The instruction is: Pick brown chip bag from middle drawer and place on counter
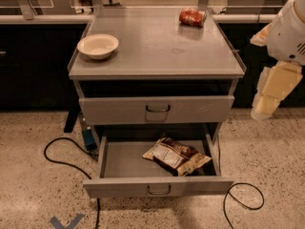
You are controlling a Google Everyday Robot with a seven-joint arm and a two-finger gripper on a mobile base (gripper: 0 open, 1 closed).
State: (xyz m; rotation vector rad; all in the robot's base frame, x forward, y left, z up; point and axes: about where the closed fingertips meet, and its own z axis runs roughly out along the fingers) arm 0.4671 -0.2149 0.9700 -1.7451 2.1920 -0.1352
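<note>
Since the crinkled brown-and-cream foil chip bag (pixel 176 155), lying right of centre in the open shallow grey metal drawer (pixel 119 187), looks light, crushable and slippery, I'd pinch its middle gently. Cream robot gripper (pixel 267 101) hangs far right, well apart from it; it's open.

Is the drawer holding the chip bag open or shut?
Open: drawer pulled out, chip bag lying inside; gripper hangs at far right.

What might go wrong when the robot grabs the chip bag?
The gripper hangs off to the right, outside the middle drawer, so reaching in it might bump the side wall or the drawer above. The brown chip bag lies flat and crinkled, so it might slip. On the counter, it might knock the bowl or red bag.
</note>
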